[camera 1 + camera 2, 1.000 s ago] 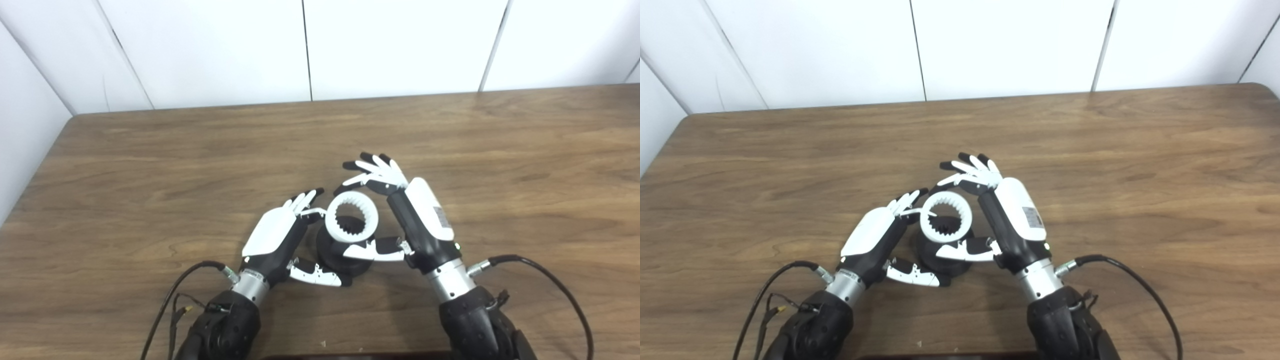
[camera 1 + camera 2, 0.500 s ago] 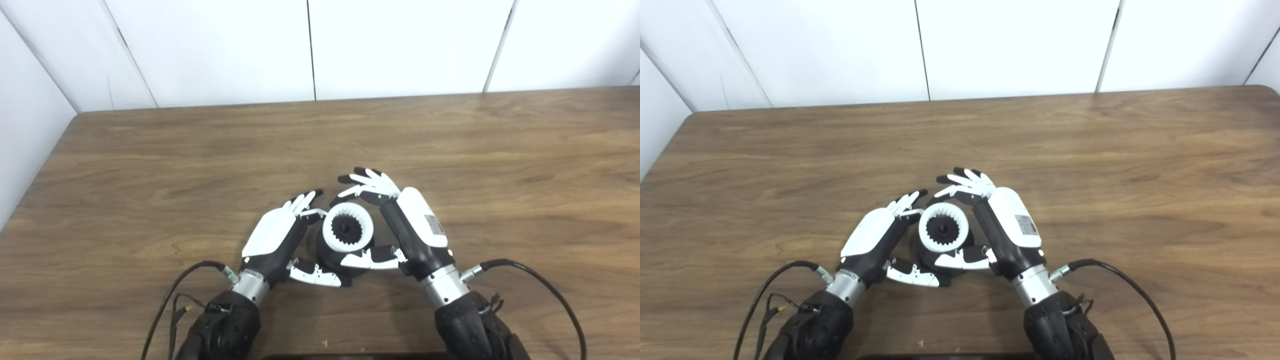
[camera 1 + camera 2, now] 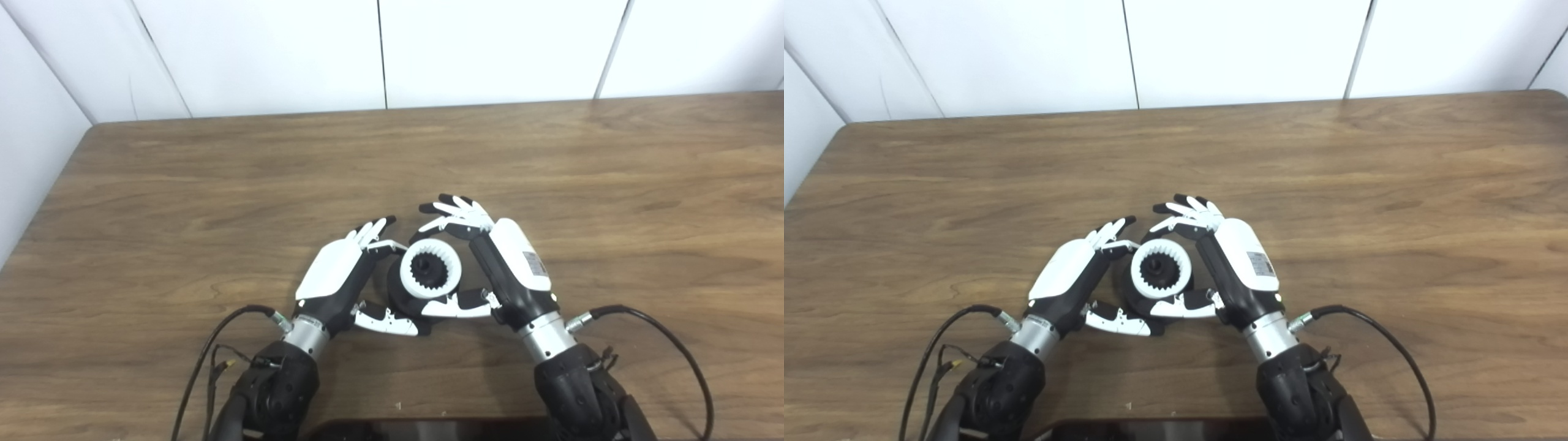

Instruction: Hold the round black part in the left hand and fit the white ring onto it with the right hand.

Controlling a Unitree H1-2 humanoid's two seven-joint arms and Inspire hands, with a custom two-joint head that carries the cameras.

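The round black part is seen low on the table, near the middle of the front edge, with the white ring held over it, not yet seated; black gear teeth are visible through the ring's toothed opening. The left hand is placed at 9 o'clock of the part, its fingers curved along the part's far left side and its thumb laid against the base at about 7 o'clock, so the part is cupped in a loose, partly closed hold. The right hand is set at 3 o'clock of the ring: its thumb is pressed to the ring's rim at 5 o'clock and one fingertip appears to meet the rim at 12 o'clock, while the other fingers are fanned out above. The table is brown wood grain, backed by white wall panels with dark seams
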